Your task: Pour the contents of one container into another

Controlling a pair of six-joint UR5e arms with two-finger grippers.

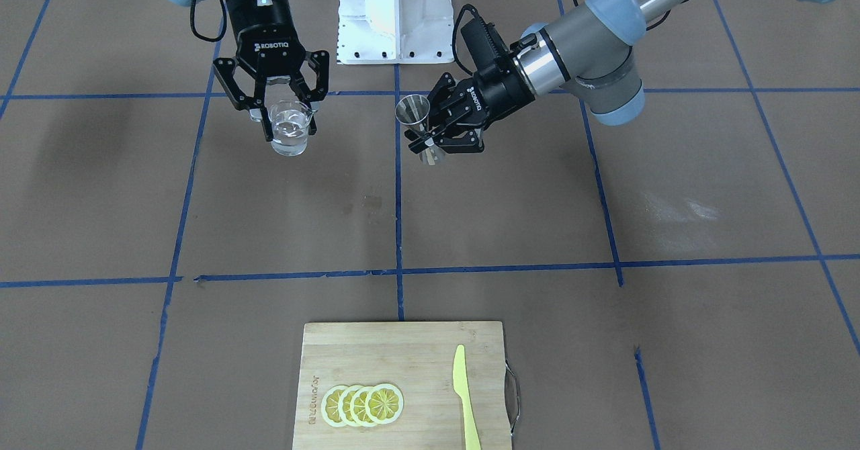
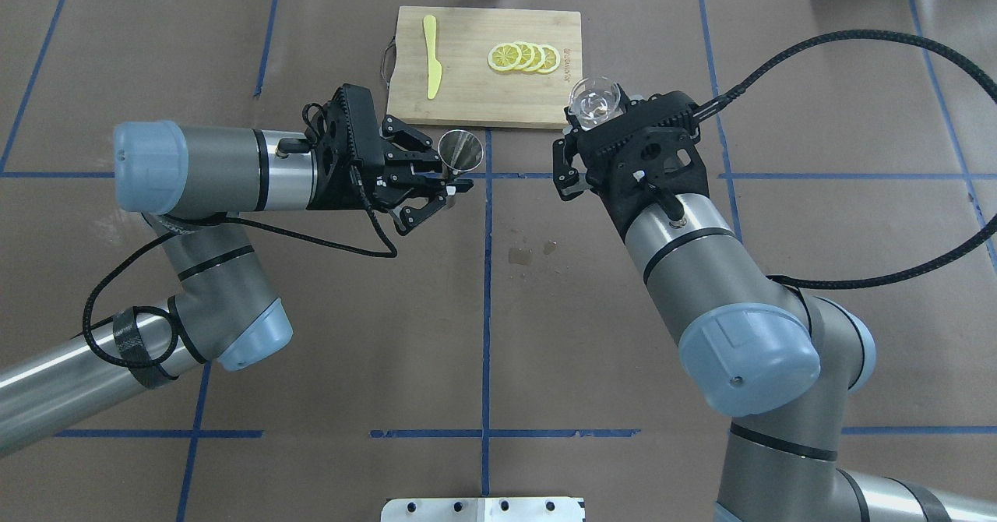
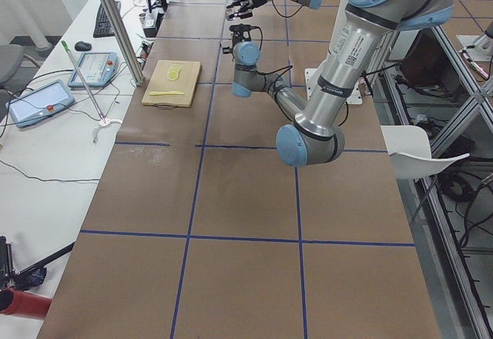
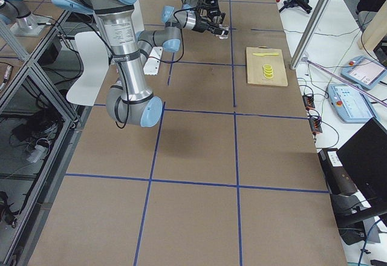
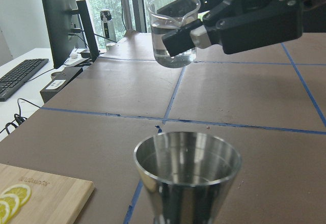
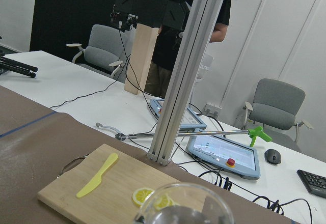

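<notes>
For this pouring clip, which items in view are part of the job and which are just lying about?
Part of the job: glass cup, held by the right gripper; jigger, held by the left gripper.
Lying about: cutting board; lemon slices and yellow knife on it.

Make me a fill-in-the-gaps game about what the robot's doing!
The left gripper holds the steel jigger with its open mouth facing ___.
The glass cup in the right gripper is not ___: it holds clear liquid.
The cutting board carries ___ lemon slices.
The knife's colour is ___.
Missing words: up, empty, four, yellow.
</notes>
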